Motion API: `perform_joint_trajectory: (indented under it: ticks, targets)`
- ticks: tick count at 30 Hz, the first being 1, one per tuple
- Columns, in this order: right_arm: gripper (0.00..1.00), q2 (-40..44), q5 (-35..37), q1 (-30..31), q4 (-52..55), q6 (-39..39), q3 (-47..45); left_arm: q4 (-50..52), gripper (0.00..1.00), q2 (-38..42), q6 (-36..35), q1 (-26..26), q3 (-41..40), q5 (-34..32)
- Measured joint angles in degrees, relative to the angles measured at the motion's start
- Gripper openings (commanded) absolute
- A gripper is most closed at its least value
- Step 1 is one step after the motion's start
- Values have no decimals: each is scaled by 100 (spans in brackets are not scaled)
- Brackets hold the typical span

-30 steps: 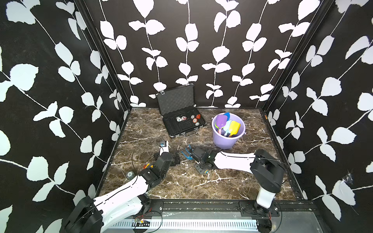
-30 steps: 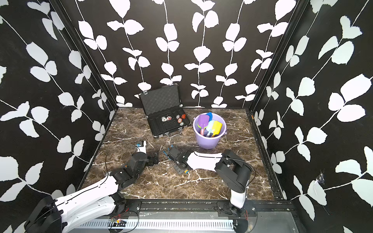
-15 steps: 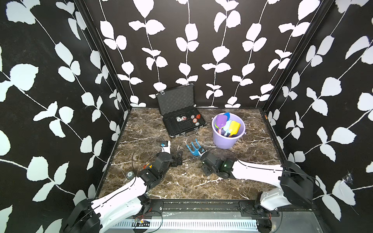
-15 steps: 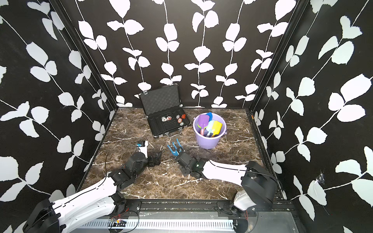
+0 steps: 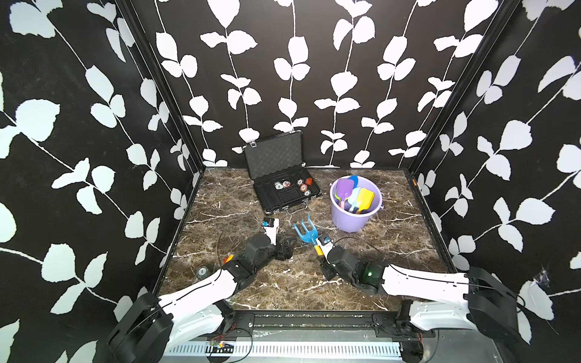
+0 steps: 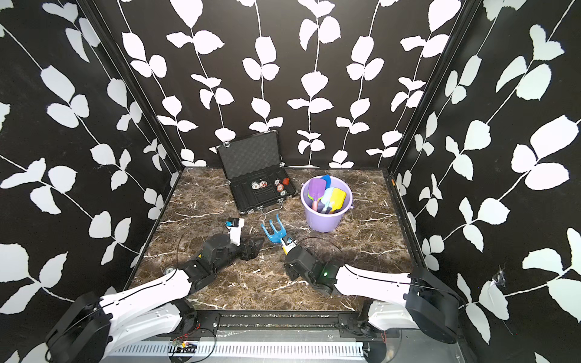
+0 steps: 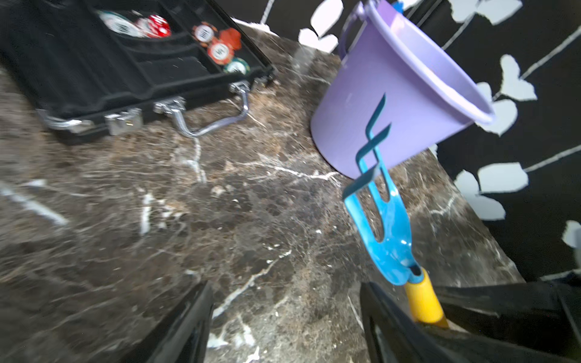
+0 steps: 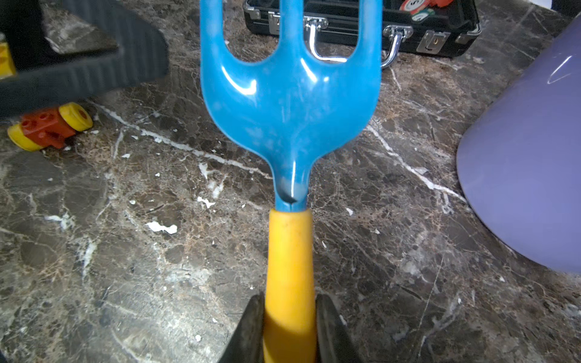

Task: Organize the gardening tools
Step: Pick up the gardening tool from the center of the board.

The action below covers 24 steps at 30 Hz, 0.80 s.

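Taking the back wall as 12 o'clock on the marble table (image 5: 408, 251), a lone round chip (image 5: 202, 271) lies at 8 o'clock near the left edge. A red-and-yellow toy car (image 8: 47, 125) sits near it, toward the centre. The left gripper (image 7: 284, 298) hangs low at 9 o'clock of the centre, its jaws apart with only bare marble between them. A black case (image 5: 276, 201) stands open at 12 o'clock, with chips in its tray. Just right of centre, the blue rake (image 5: 305, 234) points its prongs to 11 o'clock. It looks lifted off the marble, though the top views leave that unsure. The right gripper (image 8: 289, 314) is clamped on its yellow handle (image 8: 289, 251). At 2 o'clock the purple bucket (image 5: 349, 220) stands upright, holding a purple spade (image 5: 343, 188), a yellow spade (image 5: 364, 198) and other tools.
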<state>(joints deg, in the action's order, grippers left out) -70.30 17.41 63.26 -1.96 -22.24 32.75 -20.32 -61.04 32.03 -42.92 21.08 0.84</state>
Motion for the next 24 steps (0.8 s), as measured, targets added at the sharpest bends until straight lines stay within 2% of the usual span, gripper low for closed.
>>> perform_joint_trajectory:
  ticks: [3, 10, 16, 24]
  targets:
    - [0, 142, 35, 24, -127, 2, -98, -393, 59, -361, 85, 0, 44, 393]
    - [0, 341, 216, 63, -313, 2, -275, -1180, 58, -876, 275, 0, 149, 1034]
    - [0, 669, 439, 81, -391, -7, -498, -1377, 58, -844, 317, 0, 149, 1252]
    - [0, 1152, 608, 83, -509, -26, -798, -1373, 63, -321, 317, 0, 149, 1364]
